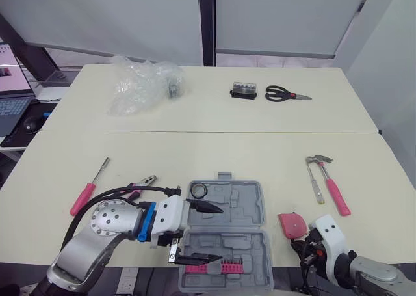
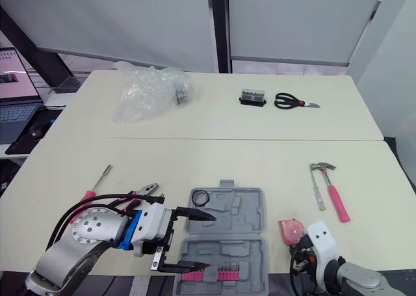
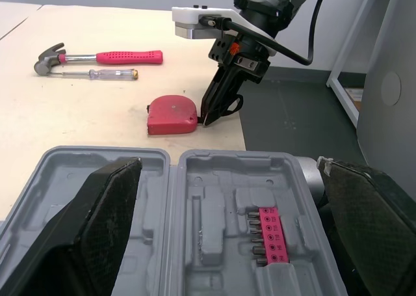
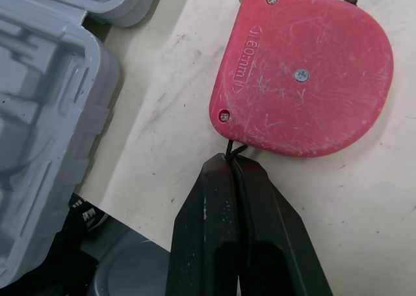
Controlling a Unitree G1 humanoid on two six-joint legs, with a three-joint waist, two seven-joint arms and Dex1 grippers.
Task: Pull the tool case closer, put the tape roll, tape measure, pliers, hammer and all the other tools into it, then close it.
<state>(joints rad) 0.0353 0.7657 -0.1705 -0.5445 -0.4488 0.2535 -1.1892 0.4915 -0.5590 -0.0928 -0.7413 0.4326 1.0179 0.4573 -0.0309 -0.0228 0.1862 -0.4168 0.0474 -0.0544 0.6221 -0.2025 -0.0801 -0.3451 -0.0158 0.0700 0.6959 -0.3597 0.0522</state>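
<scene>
At the near edge of the table [image 1: 195, 153], the case [image 1: 244, 198] lies open, lid flat, and its near half seems to overhang the edge. A pink bit strip [image 1: 224, 265] sits in that near half and the tape roll [image 1: 198, 191] in the far half's left corner.

Left gripper [image 1: 221, 235] reaches in from the case's left with its forearm low and level. Its fingers are spread wide, one over each half, gripping nothing.

Right of the case and apart from it, the tape measure [image 1: 292, 224] lies just beside the near edge. Right gripper [image 4: 231, 161] comes up from the edge, fingers pressed together, tips at the tape measure's rim by a thin black cord. Cannot tell if the cord is pinched.

Bare table lies between the case and the hammer [image 1: 331, 185], which is right and farther, with a slim screwdriver [image 1: 315, 182] just beside it. On the left, the pliers [image 1: 140, 185] sit partly under the arm's cable, with a pink screwdriver [image 1: 88, 190] farther left.

Mid table is open across the seam. Far table holds a plastic bag [image 1: 143, 81], bit box [image 1: 244, 90] and scissors [image 1: 286, 95].
</scene>
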